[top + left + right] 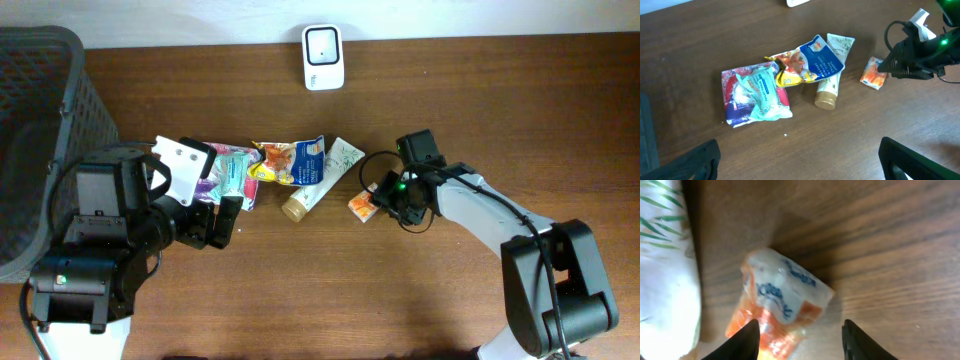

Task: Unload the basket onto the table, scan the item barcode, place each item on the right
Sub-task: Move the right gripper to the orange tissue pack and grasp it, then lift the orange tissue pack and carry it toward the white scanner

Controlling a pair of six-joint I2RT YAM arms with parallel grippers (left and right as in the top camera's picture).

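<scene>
**woodgrain_99:** Overhead first: where's the orange packet (pixel 362 207) to be found?

**yam_fan:** It's laid flat on the table (pixel 560 110), just right of the leaf-print tube (pixel 322 180), level with the tan cap end. The right gripper (pixel 385 200) is moving right at it, on the side away from the tube. The scanner (pixel 323 57), a white one, is stood up-frame of the tube, well apart. The left gripper (pixel 218 222) is seen left of the tube, beyond a blue pouch (pixel 300 160) and a teal pack (pixel 232 172).

**woodgrain_99:** And the left wrist cam?

**yam_fan:** The left fingers (pixel 695 160) are shown at the bottom corners, spread wide, with nothing between them. The packet is seen right of the tube, clear of it, with the dark right gripper at its far side. The blue pouch is lapped over the tube's left side.

**woodgrain_99:** Right wrist?

**yam_fan:** The tube is cut off at the left edge, with the packet tilted just beside it. The jaws are held partway apart around the packet's orange end. One finger (pixel 747 340) looks to be touching it and a gap is left at the other, so nothing is clamped.
</scene>
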